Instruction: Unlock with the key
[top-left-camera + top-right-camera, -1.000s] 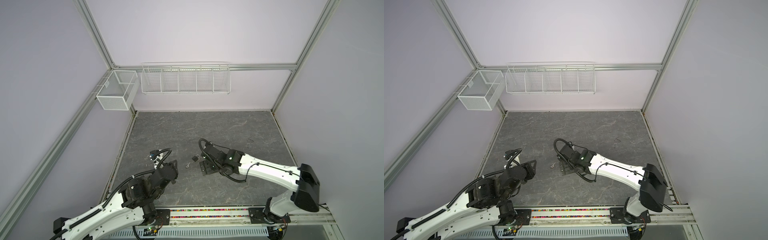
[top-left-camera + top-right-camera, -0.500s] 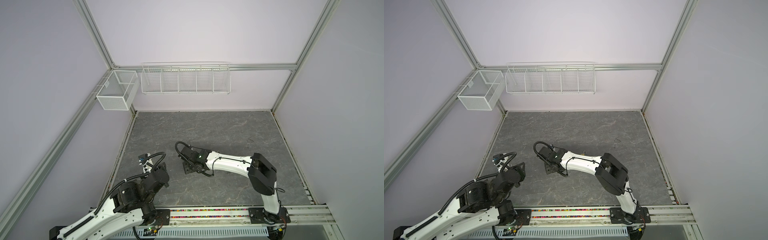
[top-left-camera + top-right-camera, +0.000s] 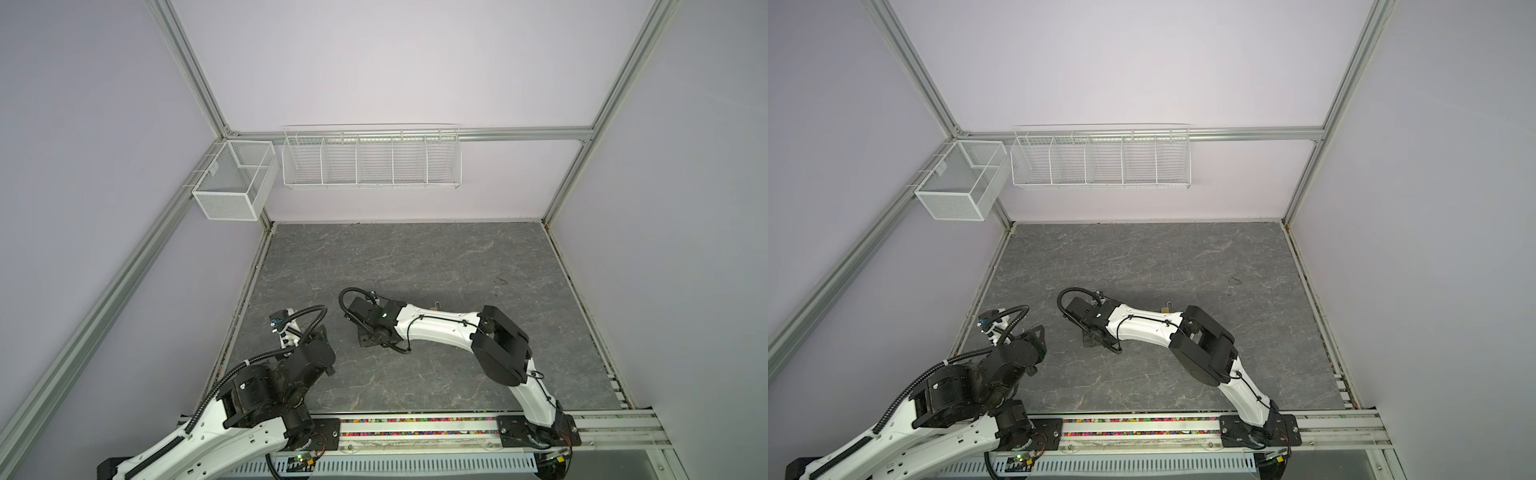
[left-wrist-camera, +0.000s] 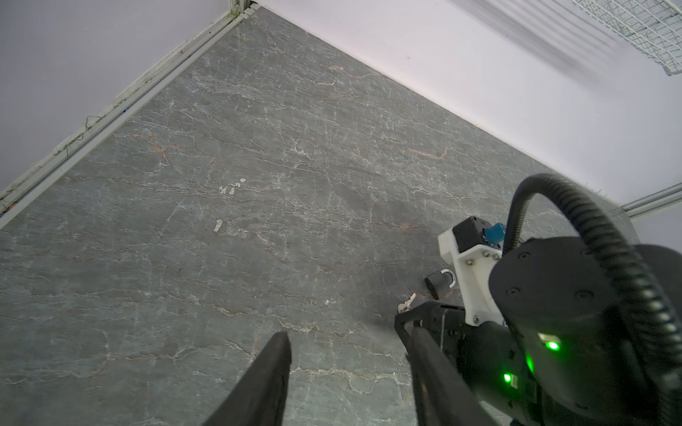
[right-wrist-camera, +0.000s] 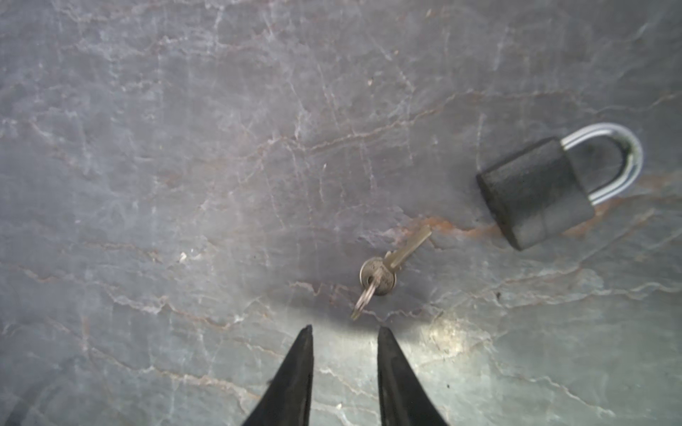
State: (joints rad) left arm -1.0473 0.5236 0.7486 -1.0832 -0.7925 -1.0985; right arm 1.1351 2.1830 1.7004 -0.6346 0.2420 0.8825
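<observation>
The small brass key (image 5: 391, 265) on its ring lies flat on the grey stone floor, just ahead of my right gripper (image 5: 345, 330). The jaws stand a narrow gap apart with nothing between them. A black padlock (image 5: 538, 191) with a silver shackle lies on its side a little beyond the key. In both top views the right gripper (image 3: 365, 338) points down at the floor and its arm hides key and padlock. My left gripper (image 4: 348, 332) hangs open and empty over bare floor, left of the right gripper (image 4: 424, 319). Past that, the padlock (image 4: 439, 286) shows.
A small brass-coloured object (image 3: 434, 306) peeks out behind the right forearm. A white wire shelf (image 3: 372, 160) hangs on the back wall and a mesh basket (image 3: 235, 183) on the left wall. Walls and aluminium rails bound the floor (image 3: 415, 257).
The right arm folded at the elbow and its gripper moved left and down over the key while its jaws narrowed. The left arm drew back toward the front left.
</observation>
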